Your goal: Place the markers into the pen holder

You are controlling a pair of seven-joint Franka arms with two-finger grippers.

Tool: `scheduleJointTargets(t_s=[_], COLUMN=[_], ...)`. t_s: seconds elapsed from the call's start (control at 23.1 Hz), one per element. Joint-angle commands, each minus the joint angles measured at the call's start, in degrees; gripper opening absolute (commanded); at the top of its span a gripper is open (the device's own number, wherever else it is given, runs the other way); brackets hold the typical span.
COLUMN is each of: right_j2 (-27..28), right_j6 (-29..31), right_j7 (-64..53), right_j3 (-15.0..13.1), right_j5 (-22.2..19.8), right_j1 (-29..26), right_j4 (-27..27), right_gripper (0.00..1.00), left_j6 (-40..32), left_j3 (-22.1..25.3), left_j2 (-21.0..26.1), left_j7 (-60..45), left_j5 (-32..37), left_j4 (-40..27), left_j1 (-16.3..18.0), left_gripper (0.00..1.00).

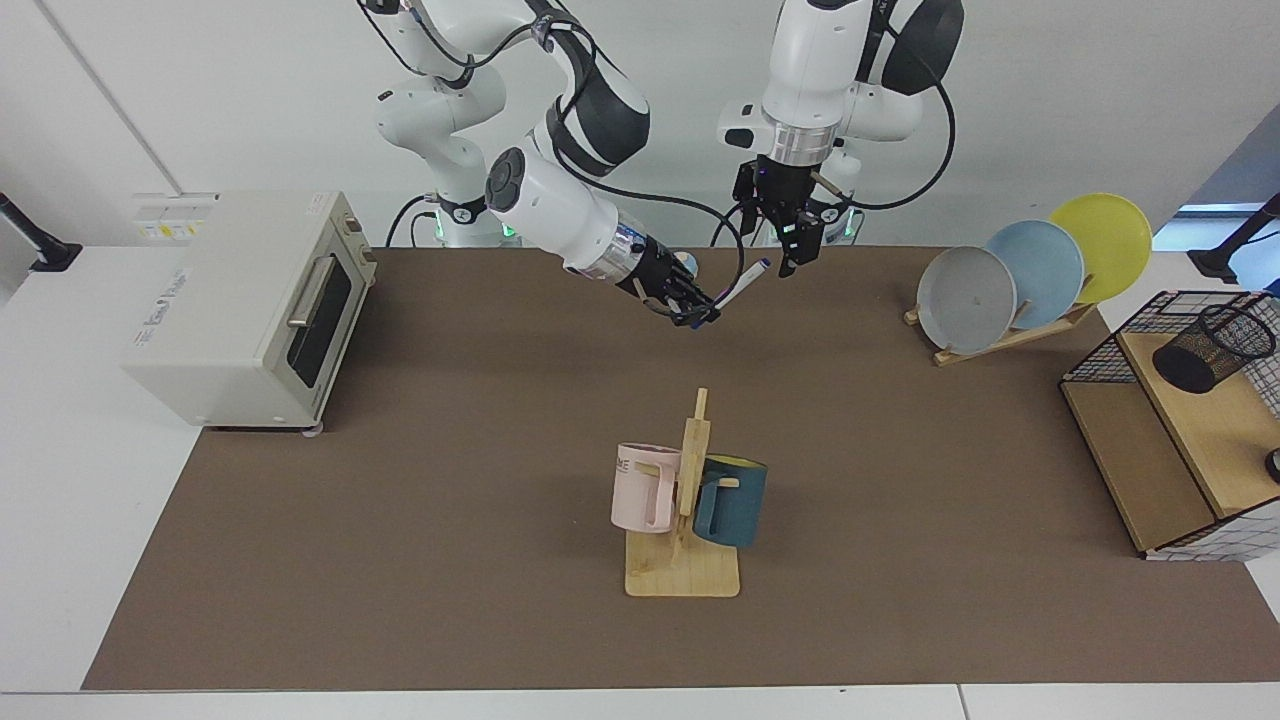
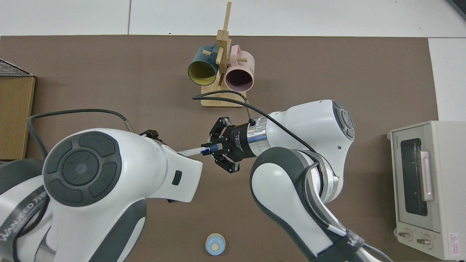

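From the facing view, the right gripper is hovering over the far part of the brown mat, well behind the wooden mug rack, its fingers clamping the lower end of the marker. The marker is slanting up and away from the gripper, its blue-tipped free end reaching toward the left gripper. The left gripper is hanging straight down, just beside that free end and apart from it; its fingers are spread. The pen holder is standing upright on the upper wooden shelf of the wire rack, well away from the mug rack, past the plate stand. A toaster oven is sitting on the opposite side of the mug rack.

From the top view, the right gripper is gripping the marker below the mug rack. The marker's white barrel is running from the fingers toward the left arm's white housing, which is covering its far end and the left gripper. A small blue-and-white round object is resting on the mat, well below the mug rack.
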Motion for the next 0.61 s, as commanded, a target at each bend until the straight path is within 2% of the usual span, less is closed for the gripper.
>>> scheduleJointTargets(t_s=[0.0,0.22,0.3,0.39,0.48,0.52,0.56], right_j2=[0.37,0.37,0.29,0.29,0.28,0.28,0.28], right_j6=[0.86,0.86,0.86,0.77,0.86,0.86,0.86], right_j7=[1.16,1.16,1.25,1.25,1.25,1.25,1.25], right_j3=[-0.06,-0.06,-0.06,-0.06,-0.06,-0.06,-0.06], right_j5=[0.53,0.53,0.53,0.53,0.53,0.53,0.53], right_j1=[0.17,0.17,0.17,0.17,0.17,0.17,0.17], right_j4=[0.63,0.63,0.63,0.63,0.63,0.63,0.63], right_gripper=[0.0,0.0,0.0,0.0,0.0,0.0,0.0], left_j6=[-0.37,1.21,1.47,2.26,2.53,2.53,2.62], left_j3=[0.08,0.08,0.08,0.08,0.08,0.08,0.08], left_j2=[1.66,2.54,2.54,2.54,2.54,2.54,2.54], left_j7=[-0.72,-0.63,-0.71,-0.54,-0.45,-0.1,0.68], left_j5=[0.42,-0.11,-1.07,-1.34,-1.25,-1.25,-1.25], left_j4=[2.08,2.17,2.17,2.17,2.17,2.17,2.17], left_j1=[-0.05,-0.05,-0.13,-0.13,-0.13,-0.13,-0.13], left_gripper=[0.99,0.97,0.95,0.87,0.74,0.59,0.39])
